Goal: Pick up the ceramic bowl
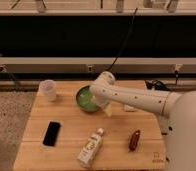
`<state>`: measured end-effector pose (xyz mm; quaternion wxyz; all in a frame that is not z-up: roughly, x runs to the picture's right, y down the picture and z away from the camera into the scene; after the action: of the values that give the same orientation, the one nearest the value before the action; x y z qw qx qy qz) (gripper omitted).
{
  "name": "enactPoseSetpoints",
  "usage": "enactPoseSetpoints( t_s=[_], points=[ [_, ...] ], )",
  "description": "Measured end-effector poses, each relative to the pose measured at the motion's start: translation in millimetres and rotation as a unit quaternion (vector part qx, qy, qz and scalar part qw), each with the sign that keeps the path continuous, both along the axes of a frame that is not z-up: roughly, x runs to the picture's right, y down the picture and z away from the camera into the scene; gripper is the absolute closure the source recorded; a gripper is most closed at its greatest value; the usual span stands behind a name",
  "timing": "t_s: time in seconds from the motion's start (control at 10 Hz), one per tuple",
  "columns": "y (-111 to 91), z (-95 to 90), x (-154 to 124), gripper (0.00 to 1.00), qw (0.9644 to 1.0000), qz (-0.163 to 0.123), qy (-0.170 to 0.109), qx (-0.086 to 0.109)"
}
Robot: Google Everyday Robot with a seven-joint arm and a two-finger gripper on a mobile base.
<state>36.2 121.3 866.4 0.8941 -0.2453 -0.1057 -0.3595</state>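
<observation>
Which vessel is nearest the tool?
The green ceramic bowl, mid-table: the tool is at its rim, while the white cup stands apart near the table's corner.

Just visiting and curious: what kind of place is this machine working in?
Probably a robot test lab, not a home: a wooden table set with odd items, a cable hanging down to a wall rail with sockets. The gripper is down at the green ceramic bowl.

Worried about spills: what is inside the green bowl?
The ceramic bowl shows only pale green inside on its visible left part. The gripper, over its right side, hides the rest.
</observation>
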Motion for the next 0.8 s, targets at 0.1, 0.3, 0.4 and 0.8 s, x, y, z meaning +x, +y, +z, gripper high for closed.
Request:
enactPoseSetpoints(
  t_s=[0.1,0.3,0.4,0.8],
  points=[
    [0.3,0.5,1.3,0.2,1.0,-0.002,0.0,-0.001],
    [2.3,2.1,3.1,0.2,1.0,-0.007,0.0,-0.004],
    [2.9,2.9,3.2,0.2,1.0,-0.008,-0.001,-0.004],
    [4.2,5.4,6.7,0.2,0.9999,-0.013,-0.002,-0.006]
  ],
)
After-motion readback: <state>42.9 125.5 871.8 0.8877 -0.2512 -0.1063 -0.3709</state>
